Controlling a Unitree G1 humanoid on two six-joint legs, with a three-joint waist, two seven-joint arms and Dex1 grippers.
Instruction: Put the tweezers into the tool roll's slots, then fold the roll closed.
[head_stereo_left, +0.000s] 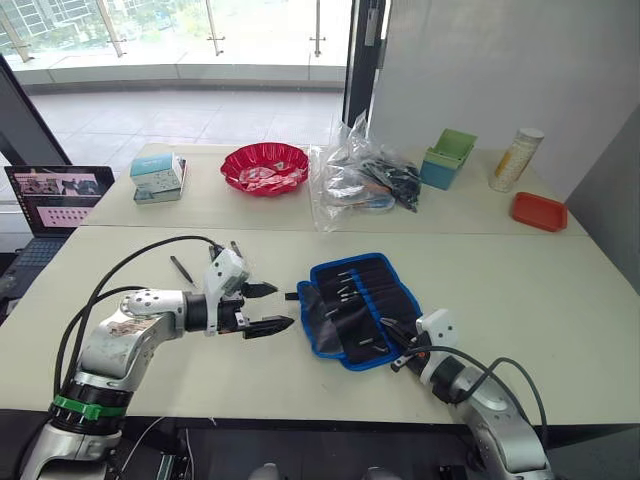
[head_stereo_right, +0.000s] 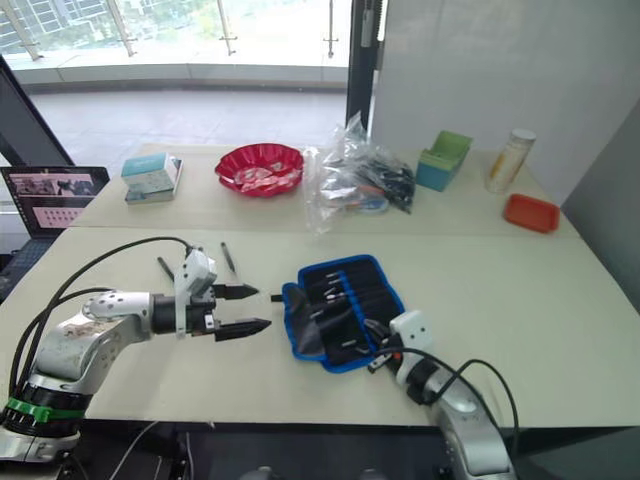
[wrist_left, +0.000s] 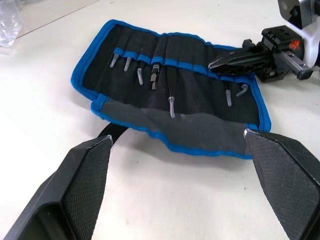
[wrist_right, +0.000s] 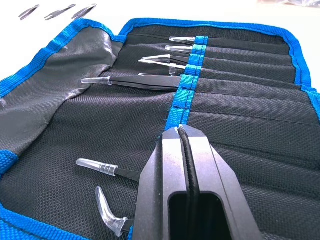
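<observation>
- Tool roll (head_stereo_left: 360, 308) lies unfolded on the white table (head_stereo_left: 560, 300), right between your two grippers, so both arms can reach it.
- Your left gripper (head_stereo_left: 263, 308) hovers just off the roll's strap end with its jaws spread wide, looks lined up to grab the flap for folding, I'd guess.
- Your right gripper (wrist_right: 181, 131) has its jaws pinched together with nothing between them, tip sitting on the roll's blue band (wrist_right: 187, 80).
- Several tweezers (wrist_left: 171, 95) are already tucked in the slots (wrist_left: 195, 75) beyond both tips.
- Three loose ones (head_stereo_right: 227, 257) lie on the table out past the left gripper, so slotting isn't done yet.
- Room-wise: red bowl (head_stereo_left: 265, 166) and clear bag (head_stereo_left: 360, 180) on the far table, big windows behind.
</observation>
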